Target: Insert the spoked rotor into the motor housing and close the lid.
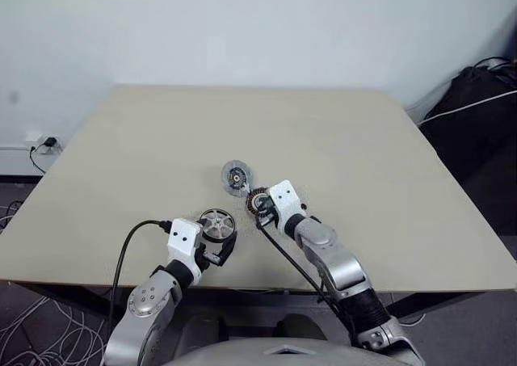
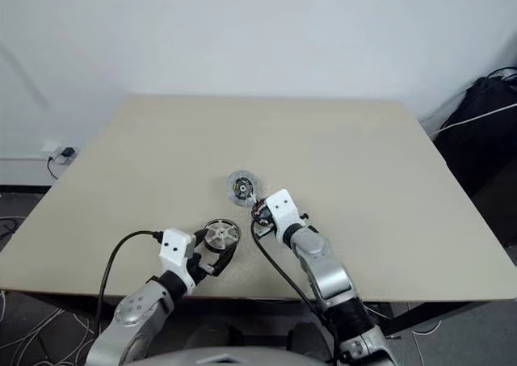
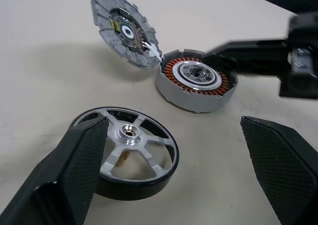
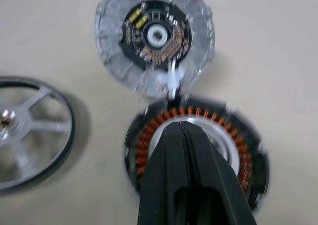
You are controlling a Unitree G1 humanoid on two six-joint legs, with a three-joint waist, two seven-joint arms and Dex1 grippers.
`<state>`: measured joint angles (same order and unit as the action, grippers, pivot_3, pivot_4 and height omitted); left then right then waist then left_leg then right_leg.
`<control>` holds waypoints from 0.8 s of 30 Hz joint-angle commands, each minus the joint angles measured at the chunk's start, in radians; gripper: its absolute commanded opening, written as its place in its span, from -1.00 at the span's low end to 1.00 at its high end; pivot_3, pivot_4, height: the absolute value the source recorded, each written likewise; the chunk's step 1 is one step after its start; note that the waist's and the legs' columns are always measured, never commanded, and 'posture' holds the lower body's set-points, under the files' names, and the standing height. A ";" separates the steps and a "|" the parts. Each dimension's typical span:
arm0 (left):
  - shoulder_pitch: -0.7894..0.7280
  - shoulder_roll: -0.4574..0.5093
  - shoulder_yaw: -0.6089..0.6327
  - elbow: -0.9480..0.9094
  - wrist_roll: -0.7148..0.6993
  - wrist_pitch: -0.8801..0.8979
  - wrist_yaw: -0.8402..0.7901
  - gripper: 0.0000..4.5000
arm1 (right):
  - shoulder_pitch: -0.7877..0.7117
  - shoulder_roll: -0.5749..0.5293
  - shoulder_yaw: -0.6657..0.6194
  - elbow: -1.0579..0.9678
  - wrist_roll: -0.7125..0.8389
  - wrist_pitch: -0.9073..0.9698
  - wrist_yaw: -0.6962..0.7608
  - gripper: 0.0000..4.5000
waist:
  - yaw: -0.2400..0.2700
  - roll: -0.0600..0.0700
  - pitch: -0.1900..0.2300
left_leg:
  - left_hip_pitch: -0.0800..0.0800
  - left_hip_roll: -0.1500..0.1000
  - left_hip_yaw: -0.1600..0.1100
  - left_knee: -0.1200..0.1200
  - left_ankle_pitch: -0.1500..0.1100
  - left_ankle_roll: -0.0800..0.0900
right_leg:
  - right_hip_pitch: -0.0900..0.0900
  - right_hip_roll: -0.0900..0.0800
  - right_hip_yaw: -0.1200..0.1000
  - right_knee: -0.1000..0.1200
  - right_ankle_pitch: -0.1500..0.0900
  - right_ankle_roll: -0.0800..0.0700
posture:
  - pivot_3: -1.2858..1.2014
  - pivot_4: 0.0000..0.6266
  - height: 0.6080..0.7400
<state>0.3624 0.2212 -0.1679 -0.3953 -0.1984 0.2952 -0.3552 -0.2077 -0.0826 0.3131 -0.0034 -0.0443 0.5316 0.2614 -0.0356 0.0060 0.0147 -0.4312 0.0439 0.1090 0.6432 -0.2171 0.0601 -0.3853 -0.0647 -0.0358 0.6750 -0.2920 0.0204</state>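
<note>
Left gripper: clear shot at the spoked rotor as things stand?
Probably yes. The left gripper is open, the spoked rotor lies flat on the table by one finger, partly between the fingers, nothing on it.

Both arms are silver-grey with rounded joint housings, each ending in a white block at the wrist. The left gripper (image 3: 174,160) has broad black fingers (image 3: 79,160) with a diamond-textured face. A black cable (image 1: 129,249) loops back from the left wrist block.

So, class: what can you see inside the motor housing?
Inside the motor housing, a ring of copper windings surrounds a pale metal centre; no rotor is in it. In the right wrist view, the shut right gripper covers part of that centre.
</note>
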 commanded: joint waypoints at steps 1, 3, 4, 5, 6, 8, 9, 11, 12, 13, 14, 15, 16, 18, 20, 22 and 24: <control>-0.009 -0.003 -0.002 -0.008 0.001 -0.030 -0.005 1.00 | -0.065 0.015 0.003 0.037 -0.025 0.012 -0.017 -1.00 | 0.000 0.000 0.000 | 0.000 0.000 0.000 0.000 0.000 0.000 | 0.000 0.000 0.000 0.000 0.000 0.000 | 0.03 -1.00 1.00; -0.006 -0.004 -0.001 -0.009 0.002 -0.032 -0.002 1.00 | -0.091 0.022 0.003 0.069 -0.036 0.021 -0.025 -1.00 | 0.000 0.000 0.000 | 0.000 0.000 0.000 0.000 0.000 0.000 | 0.000 0.000 0.000 0.000 0.000 -0.001 | 0.03 -1.00 1.00; -0.006 -0.005 -0.001 -0.008 0.003 -0.032 -0.001 1.00 | -0.099 0.028 0.001 0.081 -0.038 0.024 -0.028 -1.00 | 0.000 0.000 0.000 | 0.000 0.000 0.000 -0.001 0.000 0.000 | 0.000 0.000 0.000 0.000 -0.001 -0.001 | 0.03 -1.00 1.00; -0.005 -0.005 -0.002 -0.008 0.003 -0.034 0.000 1.00 | -0.107 0.033 0.002 0.094 -0.043 0.027 -0.033 -1.00 | 0.000 0.000 0.000 | 0.000 0.000 0.000 -0.001 0.000 0.000 | 0.000 0.000 0.000 0.000 -0.001 -0.001 | 0.03 -1.00 1.00; -0.004 -0.006 -0.002 -0.007 0.004 -0.035 0.000 1.00 | -0.113 0.037 0.004 0.104 -0.046 0.028 -0.036 -1.00 | -0.001 0.000 0.000 | -0.001 0.000 0.001 -0.001 0.000 0.000 | -0.001 0.000 0.000 0.000 -0.001 -0.001 | 0.03 -1.00 1.00; -0.003 -0.007 -0.004 -0.007 0.005 -0.037 0.001 1.00 | -0.122 0.044 0.007 0.122 -0.051 0.026 -0.040 -1.00 | -0.001 0.000 0.000 | -0.001 0.000 0.001 -0.001 0.000 0.000 | -0.001 0.000 0.000 0.000 -0.001 -0.001 | 0.03 -1.00 1.00; -0.002 -0.008 -0.005 -0.007 0.005 -0.037 0.002 1.00 | -0.126 0.047 0.007 0.132 -0.054 0.025 -0.041 -1.00 | -0.001 0.000 0.000 | -0.001 0.000 0.002 -0.002 0.000 0.000 | -0.001 0.000 0.000 0.000 -0.001 -0.001 | 0.03 -1.00 1.00; -0.001 -0.010 -0.007 -0.008 0.005 -0.041 0.004 1.00 | -0.134 0.052 0.007 0.154 -0.059 0.021 -0.042 -1.00 | -0.002 0.000 0.000 | 0.000 0.000 0.002 -0.002 0.000 0.000 | -0.002 0.000 0.001 0.000 -0.001 -0.001 | 0.03 -1.00 1.00; 0.000 -0.010 -0.008 -0.008 0.005 -0.043 0.004 1.00 | -0.136 0.051 0.007 0.162 -0.062 0.018 -0.042 -1.00 | -0.002 0.000 0.000 | 0.000 0.000 0.002 -0.002 0.000 0.000 | -0.002 0.000 0.001 0.000 -0.001 -0.001 | 0.03 -1.00 1.00; 0.001 -0.010 -0.008 -0.009 0.005 -0.044 0.005 1.00 | -0.137 0.051 0.008 0.167 -0.064 0.017 -0.042 -1.00 | -0.002 0.000 0.000 | 0.000 0.000 0.002 -0.002 0.000 0.000 | -0.002 0.000 0.001 0.000 -0.001 -0.001 | 0.03 -1.00 1.00; 0.000 -0.010 -0.008 -0.008 0.006 -0.045 0.005 1.00 | -0.138 0.050 0.008 0.171 -0.064 0.016 -0.041 -1.00 | -0.001 0.000 0.000 | 0.000 0.000 0.002 -0.002 0.000 0.000 | -0.002 0.000 0.000 0.000 -0.001 -0.001 | 0.03 -1.00 1.00; -0.001 -0.009 -0.007 -0.008 0.007 -0.046 0.006 1.00 | -0.138 0.049 0.006 0.173 -0.065 0.017 -0.041 -1.00 | -0.001 0.000 0.000 | 0.000 0.000 0.002 -0.002 0.000 0.000 | -0.002 0.000 0.000 0.000 -0.001 -0.001 | 0.03 -1.00 1.00; -0.001 -0.008 -0.007 -0.008 0.008 -0.046 0.006 1.00 | -0.135 0.046 0.005 0.172 -0.066 0.019 -0.040 -1.00 | -0.001 0.000 0.000 | -0.001 0.000 0.002 -0.002 0.000 0.000 | -0.002 0.000 0.000 0.000 -0.001 -0.001 | 0.03 -1.00 1.00; -0.001 -0.007 -0.006 -0.009 0.010 -0.046 0.006 1.00 | -0.128 0.041 0.001 0.168 -0.067 0.020 -0.038 -1.00 | -0.002 0.000 0.000 | -0.001 0.000 0.002 -0.002 0.000 0.000 | -0.002 0.000 0.001 0.000 -0.001 -0.001 | 0.03 -1.00 1.00; -0.002 -0.005 -0.005 -0.012 0.009 -0.044 0.005 1.00 | -0.112 0.032 -0.003 0.155 -0.066 0.027 -0.034 -1.00 | -0.002 0.000 0.000 | 0.000 0.000 0.003 -0.002 0.000 0.000 | -0.002 0.000 0.001 0.000 -0.001 -0.001 | 0.03 -1.00 1.00; -0.002 -0.004 -0.005 -0.013 0.009 -0.042 0.005 1.00 | -0.095 0.022 -0.008 0.141 -0.065 0.032 -0.033 -1.00 | -0.001 0.000 0.000 | 0.000 0.000 0.003 -0.002 0.000 0.000 | -0.002 0.000 0.001 0.000 -0.001 -0.001 | 0.03 -1.00 1.00; -0.002 -0.003 -0.006 -0.014 0.009 -0.041 0.004 1.00 | -0.081 0.013 -0.013 0.128 -0.063 0.036 -0.031 -1.00 | -0.001 0.000 0.000 | -0.001 0.000 0.003 -0.002 0.000 0.000 | -0.002 0.000 0.001 0.000 -0.001 -0.001 | 0.03 -1.00 1.00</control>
<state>0.3702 0.2199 -0.1693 -0.3947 -0.1946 0.2751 -0.3503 -0.2874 -0.0658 0.3177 0.1620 -0.1098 0.5675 0.2280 -0.0368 0.0057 0.0150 -0.4315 0.0439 0.1118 0.6407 -0.2170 0.0599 -0.3871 -0.0645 -0.0349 0.6750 -0.2927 0.0193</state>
